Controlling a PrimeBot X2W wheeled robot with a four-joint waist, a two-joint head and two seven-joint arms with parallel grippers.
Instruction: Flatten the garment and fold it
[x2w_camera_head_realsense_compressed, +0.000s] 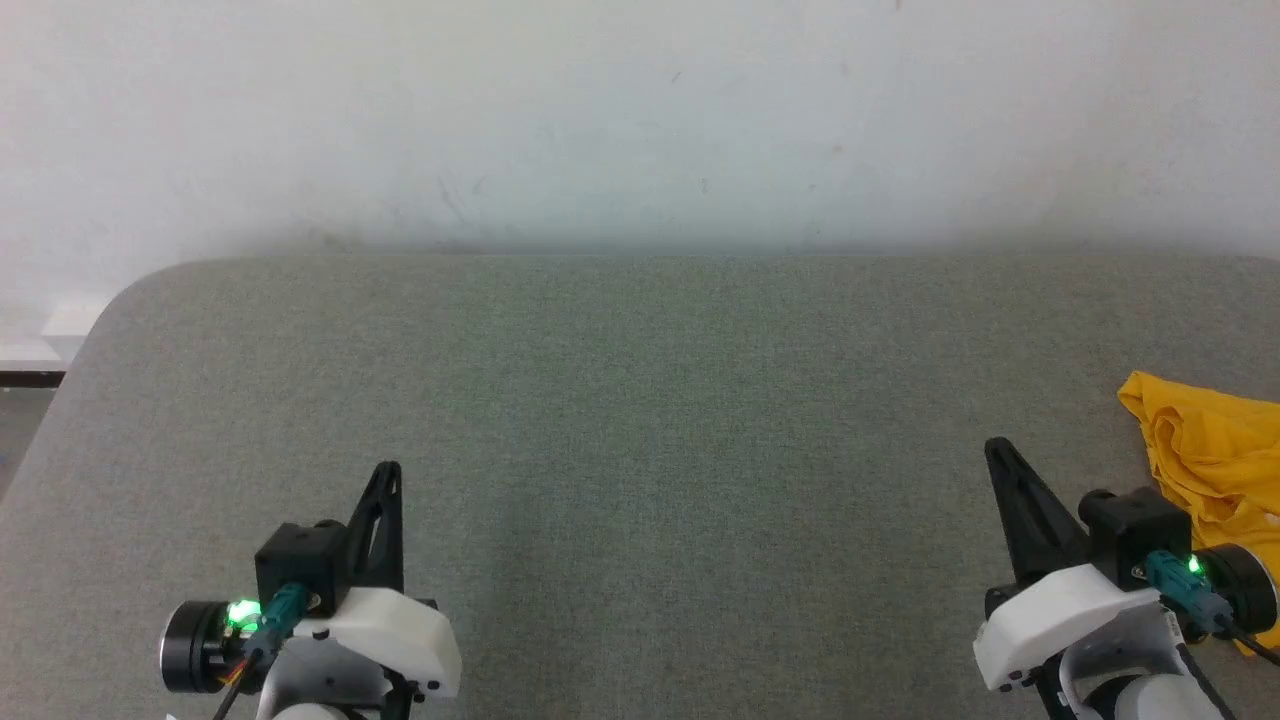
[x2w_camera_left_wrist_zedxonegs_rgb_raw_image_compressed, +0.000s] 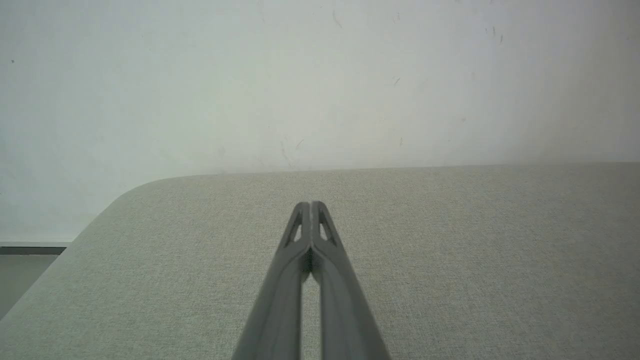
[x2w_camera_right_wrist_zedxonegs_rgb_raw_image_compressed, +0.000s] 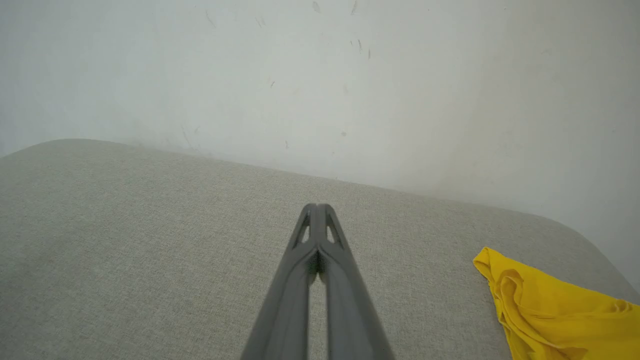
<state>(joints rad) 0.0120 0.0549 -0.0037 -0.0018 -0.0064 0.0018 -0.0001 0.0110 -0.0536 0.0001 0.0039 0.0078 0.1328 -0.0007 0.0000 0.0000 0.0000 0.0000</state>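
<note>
The garment (x2w_camera_head_realsense_compressed: 1215, 450) is a bright yellow crumpled heap at the right edge of the grey table, cut off by the frame. The right wrist view shows the garment (x2w_camera_right_wrist_zedxonegs_rgb_raw_image_compressed: 555, 310) at lower right, bunched in folds. My right gripper (x2w_camera_head_realsense_compressed: 993, 447) (x2w_camera_right_wrist_zedxonegs_rgb_raw_image_compressed: 316, 206) is shut and empty, hovering just left of the garment without touching it. My left gripper (x2w_camera_head_realsense_compressed: 390, 468) (x2w_camera_left_wrist_zedxonegs_rgb_raw_image_compressed: 311, 204) is shut and empty over the near left part of the table, far from the cloth.
The grey fabric-covered table (x2w_camera_head_realsense_compressed: 640, 400) has rounded far corners and stands against a white scuffed wall (x2w_camera_head_realsense_compressed: 640, 120). A strip of floor (x2w_camera_head_realsense_compressed: 20, 400) shows past the table's left edge.
</note>
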